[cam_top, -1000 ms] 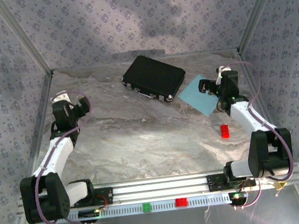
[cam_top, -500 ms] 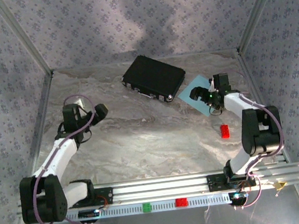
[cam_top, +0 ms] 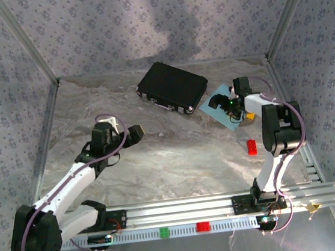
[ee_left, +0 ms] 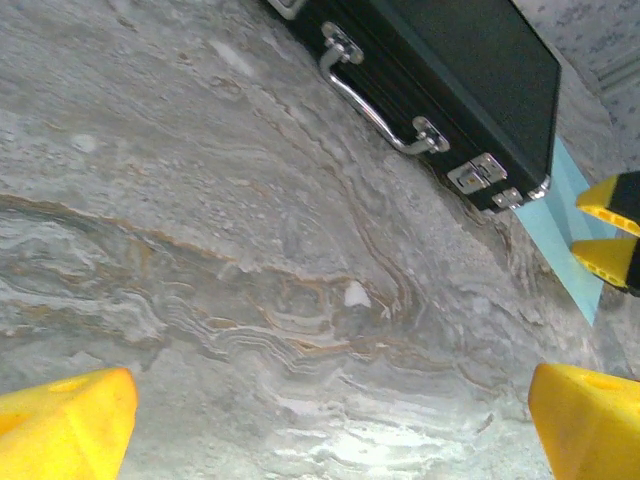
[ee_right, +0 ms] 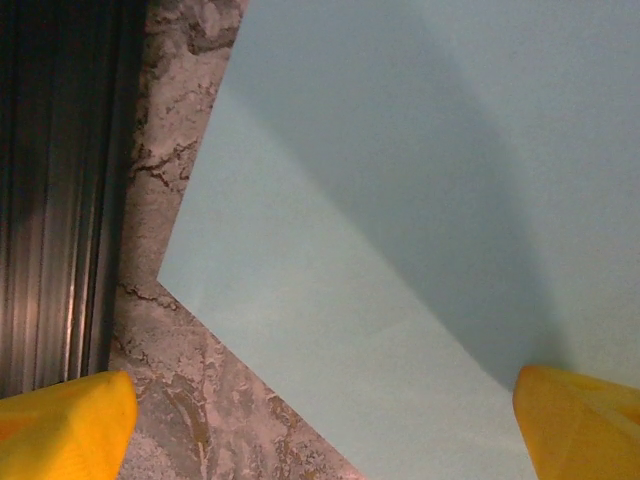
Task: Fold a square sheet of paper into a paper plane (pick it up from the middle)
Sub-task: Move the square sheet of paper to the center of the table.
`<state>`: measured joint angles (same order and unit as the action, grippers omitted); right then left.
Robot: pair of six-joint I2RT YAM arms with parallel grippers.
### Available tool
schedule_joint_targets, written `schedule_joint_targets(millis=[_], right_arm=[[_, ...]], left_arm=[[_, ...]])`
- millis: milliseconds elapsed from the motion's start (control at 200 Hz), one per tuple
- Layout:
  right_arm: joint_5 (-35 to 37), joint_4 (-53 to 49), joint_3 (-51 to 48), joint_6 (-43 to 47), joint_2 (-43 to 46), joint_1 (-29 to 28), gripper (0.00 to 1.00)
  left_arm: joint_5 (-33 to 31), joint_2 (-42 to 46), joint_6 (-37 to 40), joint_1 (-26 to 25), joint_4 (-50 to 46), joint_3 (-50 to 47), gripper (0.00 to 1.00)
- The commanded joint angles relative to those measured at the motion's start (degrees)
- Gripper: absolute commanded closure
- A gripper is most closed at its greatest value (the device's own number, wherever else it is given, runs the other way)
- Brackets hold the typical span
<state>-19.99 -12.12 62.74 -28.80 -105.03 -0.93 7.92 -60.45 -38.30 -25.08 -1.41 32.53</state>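
1. Both arms have swung inward; the left gripper (cam_top: 133, 133) is spread wide, holding nothing.
2. Right gripper (ee_right: 320, 425) hovers over the sheet of paper (ee_right: 400, 200), jaws apart, grasping nothing.
3. Paper lies flat just beside the black case (cam_top: 172, 87).

- square sheet of paper (cam_top: 220, 89) (ee_right: 400, 200) (ee_left: 566, 215): thin, light blue, plain, no folds showing
- lies flat on table (cam_top: 159, 157), far right, turned diamond-wise
- left corner just beside black case (cam_top: 172, 87), narrow strip of table between
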Motion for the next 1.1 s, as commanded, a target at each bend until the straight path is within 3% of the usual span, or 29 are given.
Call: schedule_joint_targets(millis=[0,360,964,1094], right_arm=[[-0.68,-3.63,1.83,-0.61,-1.92,-0.58,0.02],[0.51,-7.62,-0.55,1.44,-1.6,-2.01,0.02],[-7.18,-11.7,-8.14,7.01,6.34,-7.68,0.09],[-5.28,-15.92,-8.67,9.17,8.39,-9.72,0.11]], left_arm=[[-1.68,-0.99,-1.03,-2.96,1.15,1.26,0.0],[-6.94,-14.34,4.12,-17.78,-5.05,14.02,0.0],[-13.21,-9.65,5.88,-18.43,-7.42,12.66,0.0],[-13.42,-8.86,5.97,-18.51,-7.57,12.39,0.0]])
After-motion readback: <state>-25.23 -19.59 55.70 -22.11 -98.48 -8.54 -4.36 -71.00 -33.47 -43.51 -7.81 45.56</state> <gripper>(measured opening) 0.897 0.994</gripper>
